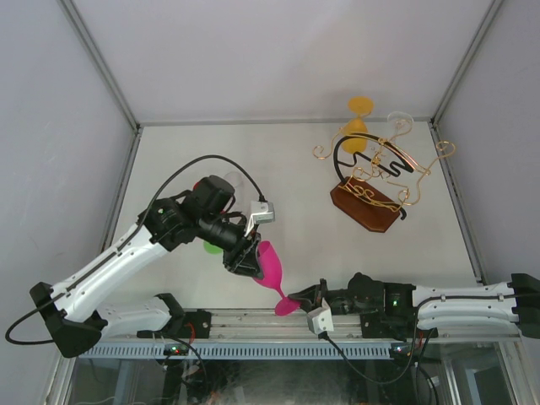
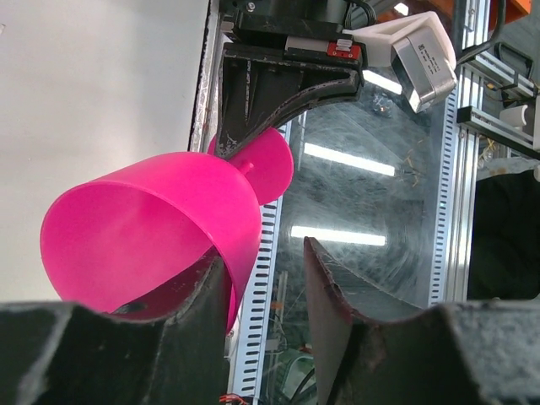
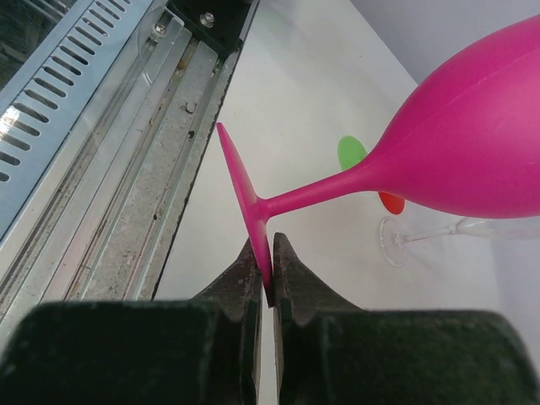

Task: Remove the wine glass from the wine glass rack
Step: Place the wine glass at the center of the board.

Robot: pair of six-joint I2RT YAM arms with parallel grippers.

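Note:
The pink wine glass point(image 1: 270, 263) is held tilted above the table's near edge, clear of the rack. My right gripper point(image 1: 305, 297) is shut on the rim of its foot point(image 3: 245, 190), seen between the fingertips of that gripper in the right wrist view point(image 3: 268, 246). My left gripper point(image 1: 246, 263) is at the bowl point(image 2: 143, 228). In the left wrist view it point(image 2: 264, 247) is open, one finger point(image 2: 198, 291) inside the bowl and the bowl's wall in the gap. The wine glass rack point(image 1: 371, 190) stands at the far right with a yellow glass point(image 1: 360, 116) hanging on it.
Green point(image 1: 211, 247), red point(image 1: 196, 182) and clear point(image 1: 240, 181) glasses lie on the table under the left arm; they also show in the right wrist view point(image 3: 352, 152). A clear glass point(image 1: 398, 118) hangs at the rack's back. The metal rail point(image 1: 253, 321) runs along the near edge.

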